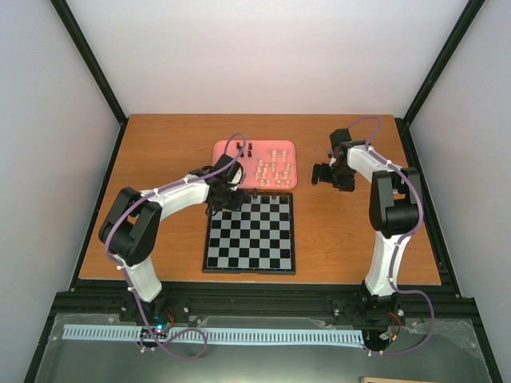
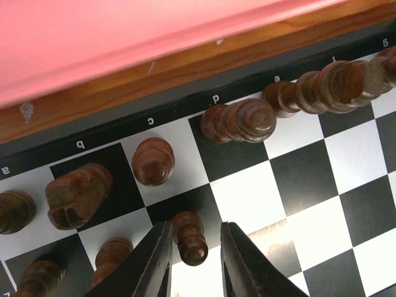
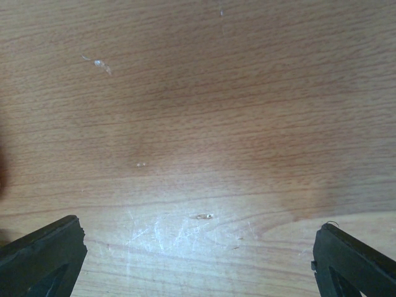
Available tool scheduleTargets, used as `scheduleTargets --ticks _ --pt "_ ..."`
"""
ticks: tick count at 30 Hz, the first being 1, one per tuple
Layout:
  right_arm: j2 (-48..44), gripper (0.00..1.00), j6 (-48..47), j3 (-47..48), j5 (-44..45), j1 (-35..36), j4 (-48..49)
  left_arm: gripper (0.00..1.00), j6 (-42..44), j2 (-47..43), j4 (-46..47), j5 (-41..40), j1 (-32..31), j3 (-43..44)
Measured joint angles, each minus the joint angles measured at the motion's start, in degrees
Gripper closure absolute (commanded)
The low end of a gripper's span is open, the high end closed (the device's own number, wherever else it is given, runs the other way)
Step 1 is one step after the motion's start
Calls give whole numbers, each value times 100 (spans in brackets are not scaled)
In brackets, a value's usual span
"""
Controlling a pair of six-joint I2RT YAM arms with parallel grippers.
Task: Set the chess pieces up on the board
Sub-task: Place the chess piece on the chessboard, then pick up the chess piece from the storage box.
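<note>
Left pincer (image 2: 195, 230) straddles dark pawn (image 2: 189, 237) on board (image 2: 309, 179).

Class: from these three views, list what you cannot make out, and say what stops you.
- Top view: which kinds the pale pieces on the pink tray are; too small.
- Top view: far-left corner of the board; the left gripper covers it.
- Left wrist: the dark piece at the left; cut by the edge.
- Right wrist: the right fingers; the bottom edge cuts them, only the tips show.
</note>
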Motion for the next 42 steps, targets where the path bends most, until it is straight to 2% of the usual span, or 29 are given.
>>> scheduleTargets --ticks 7,11,13,19,25,29,33,42 --pt "0 0 2 0 -2 2 0 70 46 -2 -245 -2 0 225" --pt "0 0 0 0 0 0 9 64 87 -61 -520 -22 0 540" --pt "0 0 2 0 -2 0 20 59 133 -144 -682 -63 0 763" --pt "0 0 7 4 -26 0 24 56 256 -46 -966 -59 232 1716" --pt "0 0 28 120 -68 0 17 56 313 1495 -1239 -197 728 3609" --pt "0 0 31 249 -87 0 0 56 323 2680 -1530 -345 844 4804" --pt "48 0 28 459 -94 0 -79 56 315 3506 -1818 -411 852 5759" --pt "299 0 24 658 -111 0 -166 57 136 3847 -1939 -496 962 6229"
